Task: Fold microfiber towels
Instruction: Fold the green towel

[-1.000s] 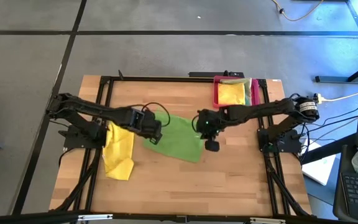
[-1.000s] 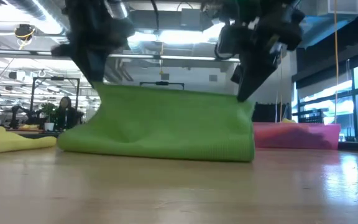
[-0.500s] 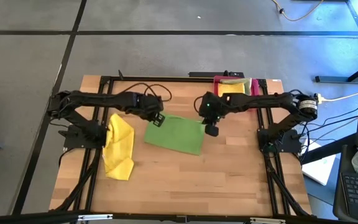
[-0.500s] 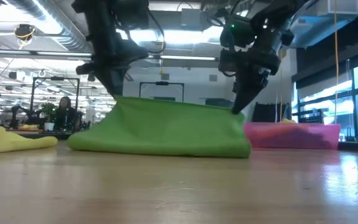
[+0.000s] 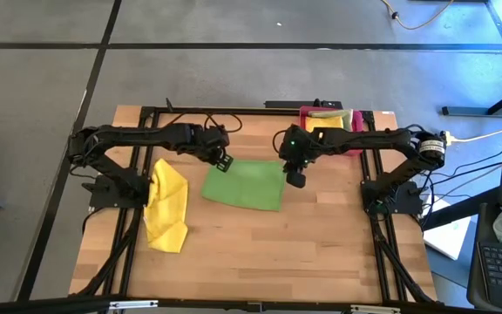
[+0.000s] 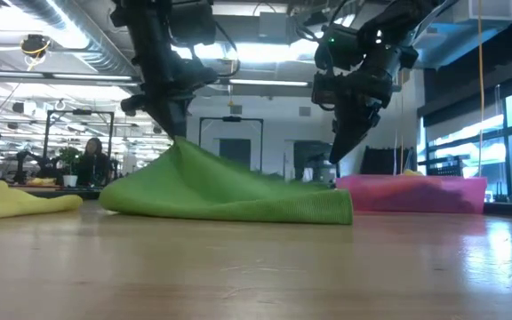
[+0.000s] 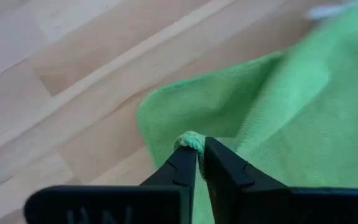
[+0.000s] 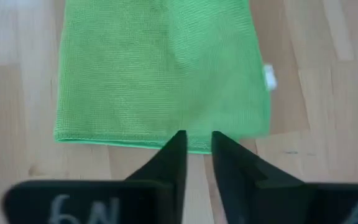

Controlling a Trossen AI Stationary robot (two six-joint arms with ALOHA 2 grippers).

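wooden table [image 5: 260, 253], green towel [image 5: 244, 184] with unreadable white tag [image 8: 269, 78]

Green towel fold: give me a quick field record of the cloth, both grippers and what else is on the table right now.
cloth: bright green microfiber towel, folded over, lying mid-table
left gripper: fingers pinched on the towel's far left corner, corner lifted
right gripper: fingers slightly apart, nothing between them, just off the towel's edge
yellow microfiber towel: crumpled at the left side
pink-red rectangular tray: far right corner, holds yellow cloth
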